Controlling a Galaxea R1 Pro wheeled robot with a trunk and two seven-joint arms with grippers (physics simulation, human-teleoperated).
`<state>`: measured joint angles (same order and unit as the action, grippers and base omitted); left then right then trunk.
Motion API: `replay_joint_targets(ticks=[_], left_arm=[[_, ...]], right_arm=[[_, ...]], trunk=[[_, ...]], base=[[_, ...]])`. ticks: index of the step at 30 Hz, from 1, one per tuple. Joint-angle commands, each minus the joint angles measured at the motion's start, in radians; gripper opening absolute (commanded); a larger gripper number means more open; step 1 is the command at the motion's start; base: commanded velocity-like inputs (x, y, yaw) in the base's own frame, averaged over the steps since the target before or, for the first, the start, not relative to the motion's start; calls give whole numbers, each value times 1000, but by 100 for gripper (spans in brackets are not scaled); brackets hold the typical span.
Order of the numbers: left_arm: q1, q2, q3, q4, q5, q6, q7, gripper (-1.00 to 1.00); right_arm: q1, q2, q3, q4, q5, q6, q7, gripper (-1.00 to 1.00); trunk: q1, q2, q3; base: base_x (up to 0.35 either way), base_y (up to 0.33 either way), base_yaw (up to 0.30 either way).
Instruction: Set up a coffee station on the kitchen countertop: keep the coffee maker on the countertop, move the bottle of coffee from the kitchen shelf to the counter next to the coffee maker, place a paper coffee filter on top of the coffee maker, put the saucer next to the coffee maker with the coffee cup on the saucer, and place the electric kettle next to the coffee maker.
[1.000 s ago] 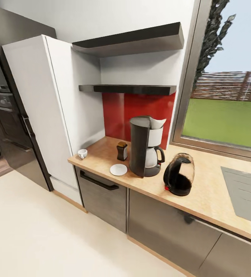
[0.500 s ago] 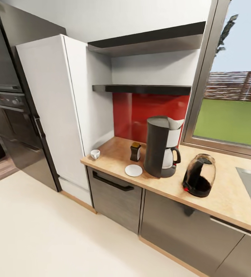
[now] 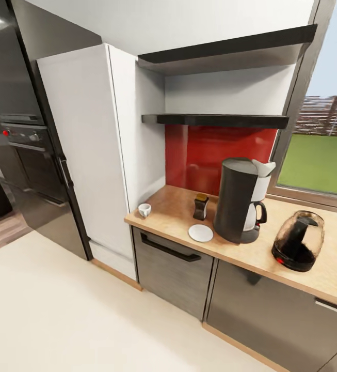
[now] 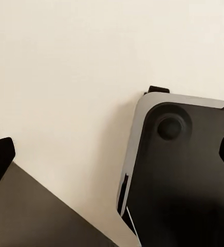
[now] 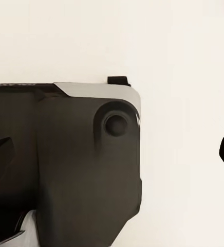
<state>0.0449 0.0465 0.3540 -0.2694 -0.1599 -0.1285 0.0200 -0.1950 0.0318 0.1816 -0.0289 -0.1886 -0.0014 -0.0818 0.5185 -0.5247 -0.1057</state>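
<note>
The black coffee maker (image 3: 236,200) stands on the wooden countertop (image 3: 171,205) with a white paper coffee filter (image 3: 264,167) on its top. To its left are the small dark bottle of coffee (image 3: 201,206) and, in front of that, the empty white saucer (image 3: 201,233). The white coffee cup (image 3: 144,210) stands alone at the counter's left end. The electric kettle (image 3: 298,241) sits right of the coffee maker. My left gripper (image 4: 112,157) and right gripper (image 5: 112,152) are open over the floor and the robot's dark base, with nothing between the fingers.
Two dark shelves (image 3: 214,120) hang above the counter, above a red backsplash. A tall white cabinet (image 3: 91,144) borders the counter on the left, with a dark oven unit (image 3: 23,155) beyond it. Pale floor (image 3: 60,310) lies open in front of the cabinets.
The whole head view has shifted, so the camera has moved: the counter and its things now sit further right in the picture. Nothing on the counter has moved.
</note>
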Motion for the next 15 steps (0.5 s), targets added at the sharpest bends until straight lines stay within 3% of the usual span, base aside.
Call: replay_joint_targets(ticks=[1,7,15], left_arm=[[0,0,5,0,-10,-3,1,100],[0,-1,5,-1,-10,-2,2,100],[0,-1,5,-1,-10,-2,2,100]], right_arm=[[-1,0,9,0,-10,0,-4,100],[-1,-3,7,0,-10,0,-4,100],[0,-4,7,0,-9,0,-3,100]], trunk=[[1,-1,-2],[1,-1,-2],[1,-1,-2]], base=[[131,338,0],[153,331,-7],[165,325,-213]])
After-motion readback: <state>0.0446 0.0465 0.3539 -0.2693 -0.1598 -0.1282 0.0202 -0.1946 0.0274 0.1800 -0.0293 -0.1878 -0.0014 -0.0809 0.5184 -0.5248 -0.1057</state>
